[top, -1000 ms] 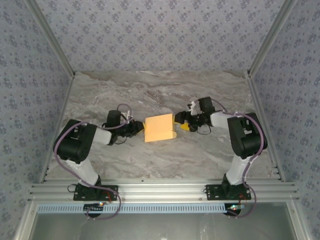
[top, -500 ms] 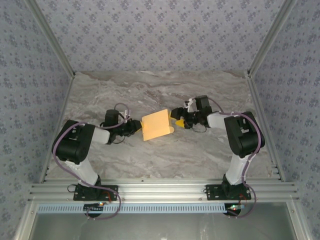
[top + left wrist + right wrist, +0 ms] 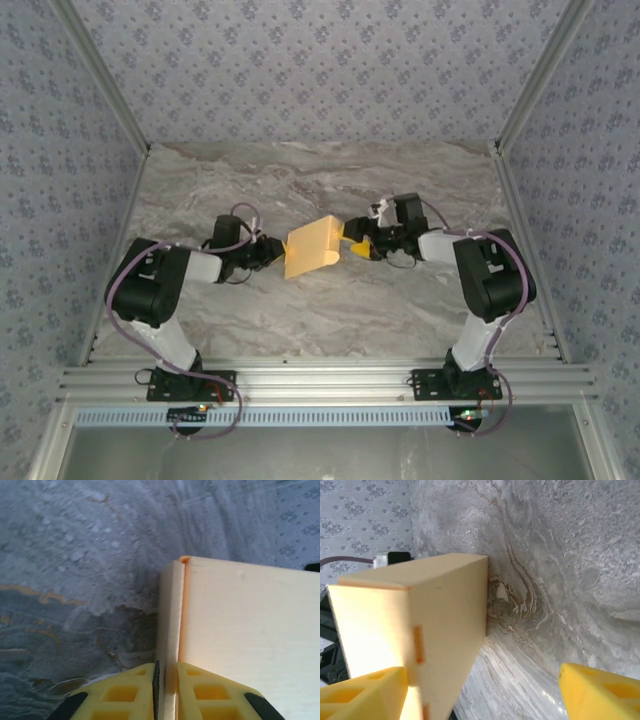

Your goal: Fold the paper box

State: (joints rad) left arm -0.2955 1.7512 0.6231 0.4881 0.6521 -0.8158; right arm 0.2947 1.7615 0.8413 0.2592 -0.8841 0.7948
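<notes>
The box point(image 3: 312, 250) lies mid-frame on the marble table point(image 3: 300, 320), between both arms. The left gripper point(image 3: 277, 252) is clamped on the box's left edge. The right gripper point(image 3: 356, 247) has its jaws apart at the box's right end.

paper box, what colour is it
The paper box is plain yellow-orange card with no print, seen best in the top external view.

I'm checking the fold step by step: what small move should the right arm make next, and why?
Probably close the right claw gently on the paper box. The left claw pinches the box's thin edge flap and steadies it, while the right claw stands open with the box's end close beside one finger and the other finger well clear of it.
</notes>
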